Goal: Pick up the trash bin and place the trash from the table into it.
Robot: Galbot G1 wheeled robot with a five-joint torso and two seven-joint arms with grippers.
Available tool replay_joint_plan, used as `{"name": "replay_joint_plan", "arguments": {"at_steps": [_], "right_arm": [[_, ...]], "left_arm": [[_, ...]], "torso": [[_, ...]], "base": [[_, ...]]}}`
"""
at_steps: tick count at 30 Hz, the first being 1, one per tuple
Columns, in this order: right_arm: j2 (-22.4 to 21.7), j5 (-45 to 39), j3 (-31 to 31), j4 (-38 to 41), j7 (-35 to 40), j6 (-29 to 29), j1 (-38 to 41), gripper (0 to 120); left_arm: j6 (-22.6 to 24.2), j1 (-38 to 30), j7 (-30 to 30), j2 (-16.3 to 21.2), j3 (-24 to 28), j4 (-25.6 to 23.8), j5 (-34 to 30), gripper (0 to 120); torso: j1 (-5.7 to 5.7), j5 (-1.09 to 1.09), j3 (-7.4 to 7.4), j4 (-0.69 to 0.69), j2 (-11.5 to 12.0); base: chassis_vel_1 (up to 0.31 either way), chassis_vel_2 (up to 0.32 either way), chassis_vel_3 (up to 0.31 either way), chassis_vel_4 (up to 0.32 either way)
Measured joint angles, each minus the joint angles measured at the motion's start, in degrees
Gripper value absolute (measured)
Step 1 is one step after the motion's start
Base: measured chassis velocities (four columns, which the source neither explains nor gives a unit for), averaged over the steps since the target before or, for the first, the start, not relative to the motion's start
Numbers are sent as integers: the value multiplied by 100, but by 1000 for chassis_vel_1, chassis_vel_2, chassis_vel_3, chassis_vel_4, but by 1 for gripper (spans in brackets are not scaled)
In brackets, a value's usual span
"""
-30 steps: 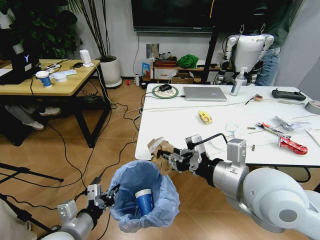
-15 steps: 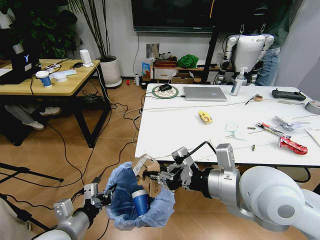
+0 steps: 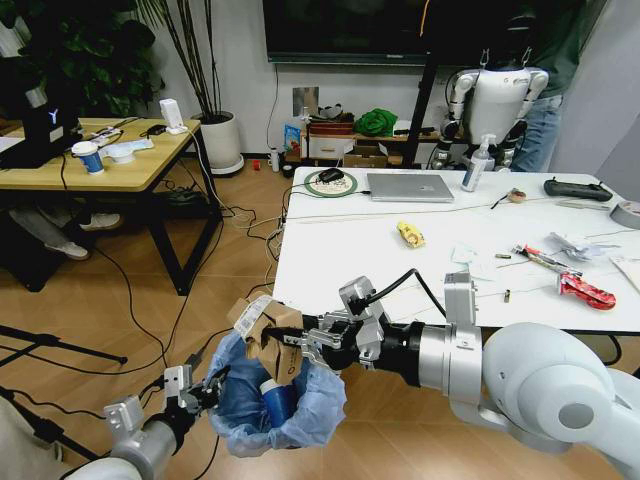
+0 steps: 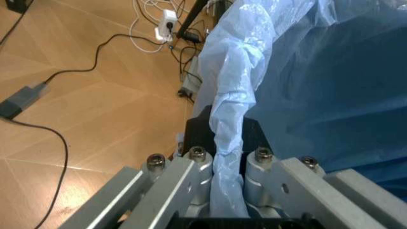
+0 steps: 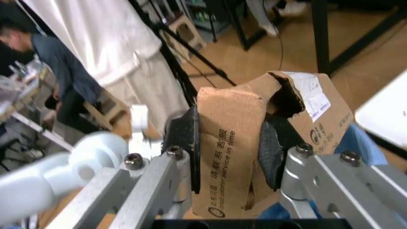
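Head view: right gripper [image 3: 297, 352] clamps the torn carton [image 3: 265, 335] over the bin [image 3: 275, 405], whose bag rim the left gripper [image 3: 205, 392] pinches, a cup [image 3: 277, 397] inside.

A light-blue crinkled bag [image 3: 300, 410] is seen lining the trash bin, with a blue-and-white cup [image 3: 277, 398] inside. Brown cardboard [image 5: 254, 143] printed with dark lettering and a white label is shown. The table [image 3: 350, 250] is white.

bin: trash bin [image 3: 275, 405], blue bag liner, off the floor beside table [image 3: 340, 255]
carton: torn brown cardboard [image 3: 265, 335], over bin mouth
cup: blue [image 3: 277, 400], inside bin
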State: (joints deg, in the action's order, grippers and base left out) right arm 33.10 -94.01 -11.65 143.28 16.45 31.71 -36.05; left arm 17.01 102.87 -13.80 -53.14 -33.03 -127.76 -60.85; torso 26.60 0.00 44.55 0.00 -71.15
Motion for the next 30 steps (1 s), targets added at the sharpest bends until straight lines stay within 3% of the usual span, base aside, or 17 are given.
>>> {"name": "replay_joint_plan", "arguments": {"at_steps": [23, 30], "right_arm": [[-97, 206, -73, -4, -57, 322, -183, 23], [-109, 240, -67, -4, 19, 378, -228, 48]], "left_arm": [[42, 47, -43, -75, 86, -176, -56, 2], [86, 146, -41, -55, 180, -263, -13, 2]], "torso": [[0, 0, 0, 0, 0], [0, 0, 0, 0, 0]], "base": [[0, 0, 0, 0], [0, 0, 0, 0]]}}
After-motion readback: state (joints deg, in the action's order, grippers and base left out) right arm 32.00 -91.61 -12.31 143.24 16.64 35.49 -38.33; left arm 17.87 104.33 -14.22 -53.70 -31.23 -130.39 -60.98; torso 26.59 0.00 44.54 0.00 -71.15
